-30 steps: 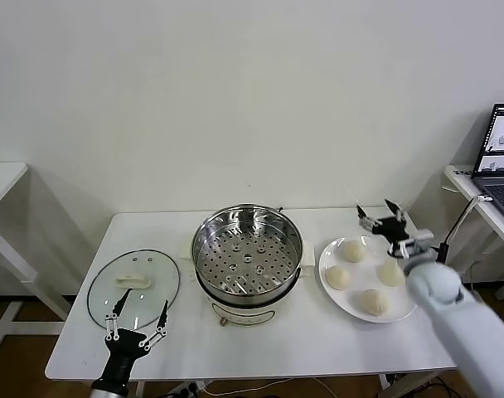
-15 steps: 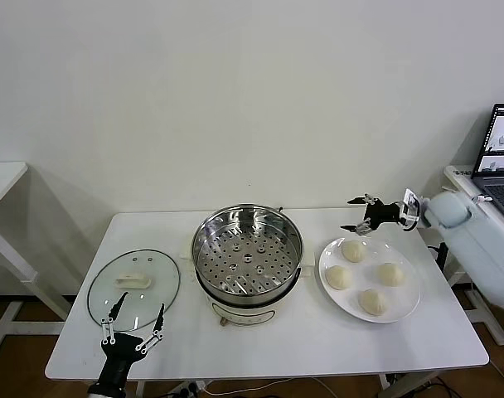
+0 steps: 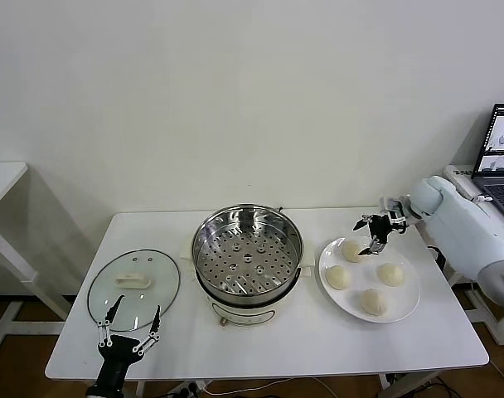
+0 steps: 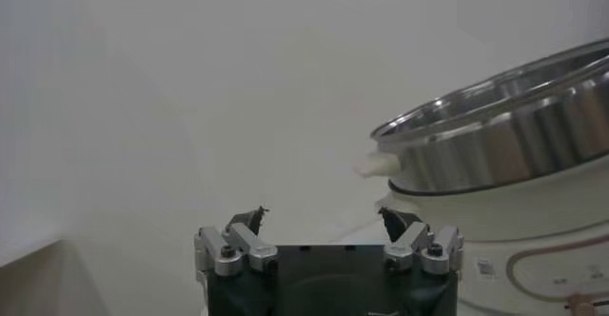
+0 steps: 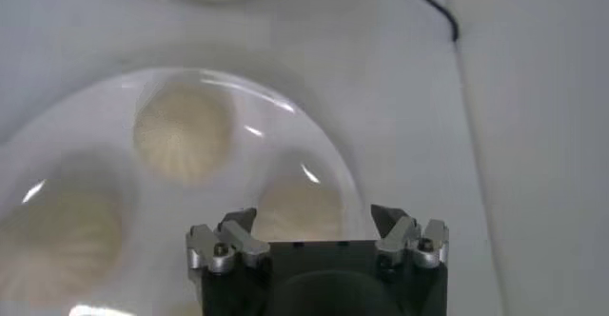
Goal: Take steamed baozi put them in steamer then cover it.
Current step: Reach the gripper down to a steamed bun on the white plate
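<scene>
Right gripper (image 3: 375,233) has swung down and in toward the plate (image 3: 405,308) since half a second ago; earlier it was level and higher, above the plate's far edge, now it tips downward over the far-side bun. Left gripper (image 3: 128,327) barely shifted, a touch lower at the table's (image 3: 318,344) near edge.

Right gripper: jaws spread wide, nothing between them, not touching any bun. Just below and beside its fingertips sits the nearest steamed baozi (image 3: 353,250). Wrist view confirms: fingers (image 5: 233,233) wide apart with one bun (image 5: 295,210) right under the gap, another (image 5: 184,134) further out from the tool, a third (image 5: 59,229) off to one side, all on the white plate (image 5: 86,99).

All four buns on the plate: remaining three at (image 3: 338,277), (image 3: 390,274), (image 3: 373,301). None in the steamer (image 3: 248,250), which sits well off to the right gripper's left with its perforated tray bare.

Left gripper: wide open, holding nothing, parked at the table's near edge, just short of the glass lid (image 3: 133,287) lying flat on the table. Its wrist view shows the steamer wall (image 4: 504,137) ahead of the open fingertips (image 4: 249,219), well apart.

Laptop (image 3: 498,170) on a side table beyond the right arm.
</scene>
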Available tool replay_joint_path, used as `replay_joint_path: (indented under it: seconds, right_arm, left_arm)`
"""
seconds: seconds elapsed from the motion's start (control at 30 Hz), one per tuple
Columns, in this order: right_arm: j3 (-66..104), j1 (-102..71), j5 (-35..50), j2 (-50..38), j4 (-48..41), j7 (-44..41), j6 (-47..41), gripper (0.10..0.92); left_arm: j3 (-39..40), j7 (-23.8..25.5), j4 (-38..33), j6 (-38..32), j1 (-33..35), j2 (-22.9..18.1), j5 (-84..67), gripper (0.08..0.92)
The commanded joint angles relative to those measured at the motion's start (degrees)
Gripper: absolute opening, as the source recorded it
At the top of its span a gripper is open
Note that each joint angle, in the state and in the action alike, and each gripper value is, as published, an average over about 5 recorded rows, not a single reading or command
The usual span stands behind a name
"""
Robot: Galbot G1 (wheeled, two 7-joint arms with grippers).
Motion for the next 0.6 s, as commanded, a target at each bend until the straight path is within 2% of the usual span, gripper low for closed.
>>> replay_joint_path:
  seconds: [0.03, 0.43, 0.6]
  right_arm:
    - [-0.91, 2.01, -9.37, 5.94, -7.91, -1.00, 2.00, 0.823]
    - [-0.11, 1.27, -13.24, 9.00, -10.50, 1.27, 2.46, 0.822]
    - [-0.24, 1.22, -13.98, 9.76, -11.37, 2.17, 2.77, 0.786]
  left_arm:
    - [0.02, -0.09, 0.53, 0.17, 0.05, -0.22, -0.20, 0.823]
    - [-0.09, -0.34, 0.97, -0.02, -0.22, -0.39, -0.37, 0.823]
    - [-0.14, -0.61, 0.27, -0.16, 0.09, -0.43, -0.49, 0.823]
